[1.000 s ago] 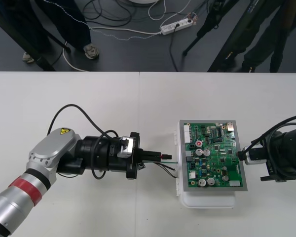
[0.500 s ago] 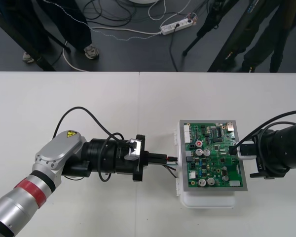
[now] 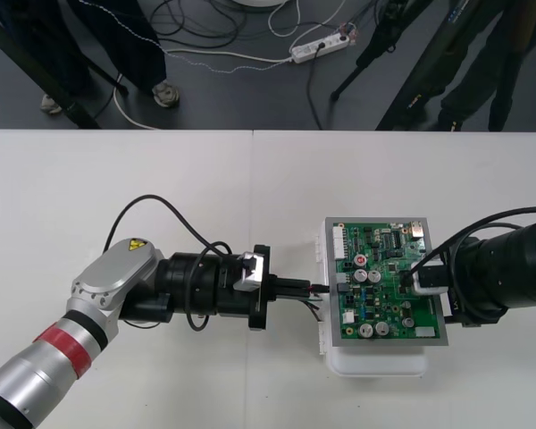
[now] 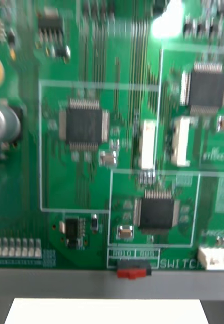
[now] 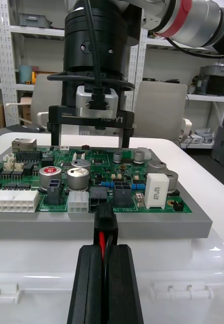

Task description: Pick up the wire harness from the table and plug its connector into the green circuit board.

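The harness's (image 5: 101, 239) socket end sticks out of the left gripper (image 3: 309, 288), and whether its black plug (image 5: 105, 218) has entered the green circuit board (image 3: 389, 290) cannot be made out — it meets the board's left rim, just right of centre frame. The harness lies left-to-right in the front view, plug pointing right, its red and black wires pinched between the left gripper's closed fingers (image 5: 89, 283). At centre right the right gripper (image 3: 422, 279) is lowered just beyond the board's right edge, fingers spread wide.
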